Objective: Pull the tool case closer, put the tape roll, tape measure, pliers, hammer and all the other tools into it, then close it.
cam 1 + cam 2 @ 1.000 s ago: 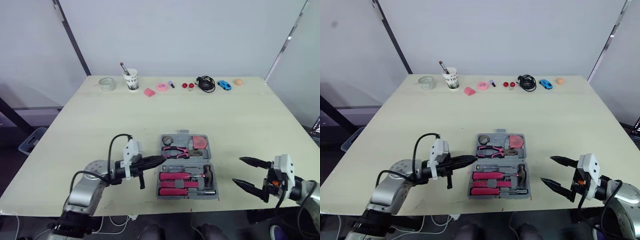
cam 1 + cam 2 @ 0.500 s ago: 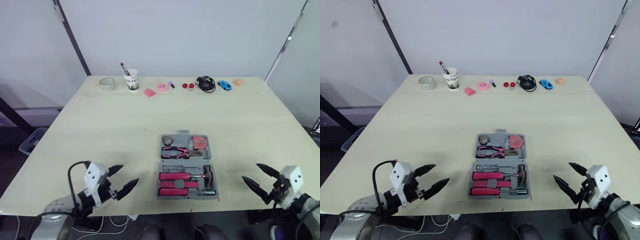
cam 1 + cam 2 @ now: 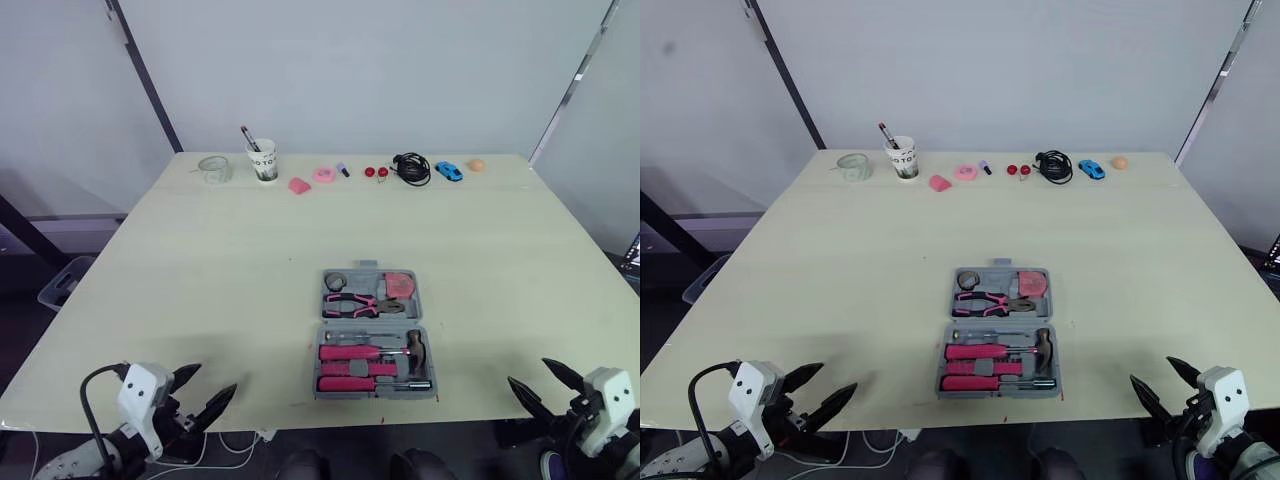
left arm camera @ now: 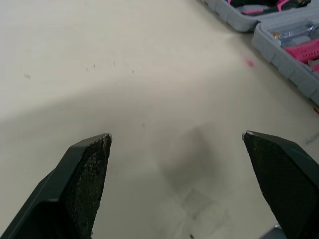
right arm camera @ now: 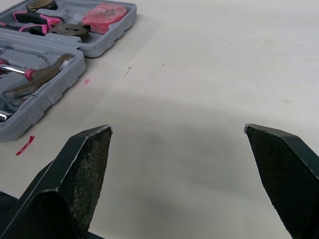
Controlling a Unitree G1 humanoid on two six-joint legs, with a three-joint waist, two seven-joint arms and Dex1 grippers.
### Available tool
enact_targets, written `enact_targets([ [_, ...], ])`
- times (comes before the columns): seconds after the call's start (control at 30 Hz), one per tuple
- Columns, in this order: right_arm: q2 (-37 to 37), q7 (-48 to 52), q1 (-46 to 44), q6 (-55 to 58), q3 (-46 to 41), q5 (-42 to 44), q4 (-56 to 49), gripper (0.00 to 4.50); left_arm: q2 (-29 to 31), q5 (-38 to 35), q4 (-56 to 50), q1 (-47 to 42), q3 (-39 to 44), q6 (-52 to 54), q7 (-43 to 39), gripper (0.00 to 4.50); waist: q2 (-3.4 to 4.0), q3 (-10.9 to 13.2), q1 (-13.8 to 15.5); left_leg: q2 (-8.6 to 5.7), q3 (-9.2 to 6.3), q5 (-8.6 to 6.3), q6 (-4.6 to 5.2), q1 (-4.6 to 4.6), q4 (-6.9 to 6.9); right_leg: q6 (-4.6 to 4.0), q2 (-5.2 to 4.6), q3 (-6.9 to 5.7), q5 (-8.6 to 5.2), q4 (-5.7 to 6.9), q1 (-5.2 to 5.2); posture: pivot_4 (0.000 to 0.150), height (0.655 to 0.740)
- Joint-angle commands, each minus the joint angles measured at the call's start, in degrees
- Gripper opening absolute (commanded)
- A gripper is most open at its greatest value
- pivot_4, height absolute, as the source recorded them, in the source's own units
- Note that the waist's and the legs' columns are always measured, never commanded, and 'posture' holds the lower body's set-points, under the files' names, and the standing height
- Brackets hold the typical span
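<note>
The grey tool case (image 3: 326,365) lies open at the table's front centre. Its far half holds a tape roll (image 3: 334,280), pink-handled pliers (image 3: 350,303) and a pink tape measure (image 3: 400,286). The near half holds a hammer (image 3: 415,348) and pink-handled screwdrivers (image 3: 350,353). My left gripper (image 3: 218,377) is open and empty at the front edge, well left of the case. My right gripper (image 3: 527,371) is open and empty at the front edge, right of the case. The left wrist view shows the case (image 4: 284,45) beyond the open fingers, and the case (image 5: 102,42) lies ahead in the right wrist view.
Along the table's far edge stand a glass jar (image 3: 212,168), a paper cup with pens (image 3: 263,160), a pink block (image 3: 298,184), a pink tape ring (image 3: 323,174), a black cable (image 3: 411,167), a blue toy car (image 3: 449,170) and an orange ball (image 3: 476,164).
My left gripper, shut with its tip at the case's left side, opened and drew back to the front-left edge. My right gripper also pulled back, staying open.
</note>
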Motion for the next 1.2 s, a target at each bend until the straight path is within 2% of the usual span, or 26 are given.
enact_targets([
  [0.03, -1.6, 1.5, -0.9, -0.2, -0.5, 0.7, -1.0, 4.50, 0.9, -0.2, -0.4, -1.3, 0.5, -0.9, 0.0, 4.48, 0.01, 0.0, 0.0, 0.00, 0.00, 0.01, 0.02, -0.01, 0.00, -0.01, 0.00, 0.00, 0.01, -0.02, 0.00, 0.150, 0.7400],
  [0.33, -6.9, 4.6, -10.1, 4.5, 4.7, -1.1, -0.8, 4.50, 4.7, 1.7, 6.3, -11.5, -4.8, -0.1, -3.3, 4.48, 0.04, 0.0, 0.0, -0.03, 0.04, 0.14, 0.24, -0.01, 0.00, -0.16, 0.18, -0.11, 0.10, -0.02, 0.01, 0.150, 0.7400],
  [0.5, -9.1, 6.5, -16.0, 7.6, 8.2, -1.7, -0.5, 4.50, 7.1, 3.0, 11.9, -17.6, -9.8, -0.7, -8.2, 4.48, 0.00, 0.0, 0.0, -0.05, 0.05, 0.14, 0.26, -0.03, 0.00, -0.16, 0.34, -0.09, 0.11, -0.03, 0.02, 0.150, 0.7400],
  [0.6, -9.6, 7.2, -18.8, 9.0, 9.9, -2.3, 0.7, 4.50, 7.4, 4.0, 15.8, -21.4, -11.8, -1.5, -9.8, 3.71, 0.00, 0.0, 0.1, -0.05, 0.05, 0.15, 0.26, -0.07, -0.01, -0.17, 0.37, -0.10, 0.11, -0.03, 0.03, 0.150, 0.7400],
  [0.63, -9.8, 7.6, -21.1, 9.8, 11.0, -2.8, 2.1, 3.96, 7.2, 5.1, 18.6, -24.4, -13.6, -2.5, -10.8, 3.30, 0.00, 0.0, 0.1, -0.05, 0.05, 0.15, 0.26, -0.06, -0.01, -0.17, 0.37, -0.10, 0.11, -0.03, 0.04, 0.150, 0.7400],
  [0.67, -9.9, 7.8, -22.9, 10.5, 11.8, -3.3, 3.3, 3.70, 7.1, 5.9, 20.9, -26.8, -14.9, -3.2, -11.5, 2.83, 0.00, 0.1, 0.1, -0.05, 0.06, 0.15, 0.27, -0.07, 0.00, -0.17, 0.38, -0.10, 0.11, -0.03, 0.03, 0.150, 0.7400],
  [0.8, -10.9, 10.3, -29.8, 11.2, 16.6, -7.0, 9.8, 1.83, 5.9, 8.8, 29.2, -36.9, -21.1, -5.7, -16.7, 1.08, -0.04, 0.0, 0.1, -0.32, 0.08, 0.17, 0.29, -0.06, 0.12, -0.16, 0.43, -0.10, 0.13, 0.06, 0.07, 0.150, 0.7400],
  [0.83, -11.0, 10.9, -31.0, 10.9, 17.7, -7.9, 10.9, 1.66, 5.7, 9.4, 30.9, -38.4, -22.2, -6.3, -17.6, 0.99, -0.07, 0.0, 0.0, -0.38, 0.05, 0.17, 0.29, -0.06, 0.10, -0.16, 0.43, -0.10, 0.14, 0.08, 0.09, 0.150, 0.7400],
  [0.87, -11.0, 11.3, -31.9, 10.6, 18.4, -8.6, 11.9, 1.04, 5.6, 9.8, 32.3, -39.5, -22.9, -6.9, -18.3, 0.36, -0.07, 0.0, 0.0, -0.39, 0.05, 0.17, 0.29, -0.07, 0.07, -0.17, 0.43, -0.09, 0.13, 0.06, 0.08, 0.150, 0.7400],
  [0.9, -10.7, 11.3, -32.9, 10.8, 19.0, -9.1, 12.7, 0.76, 5.4, 10.4, 33.9, -40.7, -23.6, -7.6, -18.7, 0.16, -0.07, 0.0, -0.1, -0.40, 0.06, 0.16, 0.29, -0.10, 0.04, -0.16, 0.44, -0.09, 0.13, 0.04, 0.07, 0.150, 0.7400],
  [0.93, -10.5, 11.5, -33.9, 10.8, 19.6, -9.5, 13.6, 0.17, 5.1, 10.6, 35.1, -41.7, -24.1, -8.0, -19.1, 0.00, -0.07, 0.0, -0.2, -0.40, 0.07, 0.16, 0.29, -0.11, 0.04, -0.16, 0.46, -0.09, 0.13, 0.04, 0.06, 0.150, 0.7400],
  [0.97, -10.5, 12.0, -35.1, 10.6, 20.7, -10.5, 14.6, 0.01, 4.8, 11.0, 36.6, -42.9, -24.9, -8.4, -19.9, 0.00, -0.07, 0.0, -0.3, -0.40, 0.07, 0.16, 0.29, -0.11, 0.02, -0.15, 0.47, -0.07, 0.13, 0.03, 0.06, 0.150, 0.7400],
  [1.2, -7.3, 13.3, -43.3, 8.9, 27.0, -15.7, 21.6, 0.01, 2.2, 15.2, 47.3, -51.7, -29.3, -11.2, -22.9, 0.00, -0.09, 0.0, -0.8, -0.42, 0.12, 0.17, 0.30, -0.10, 0.12, -0.14, 0.53, -0.12, 0.13, 0.08, 0.15, 0.150, 0.7400],
])
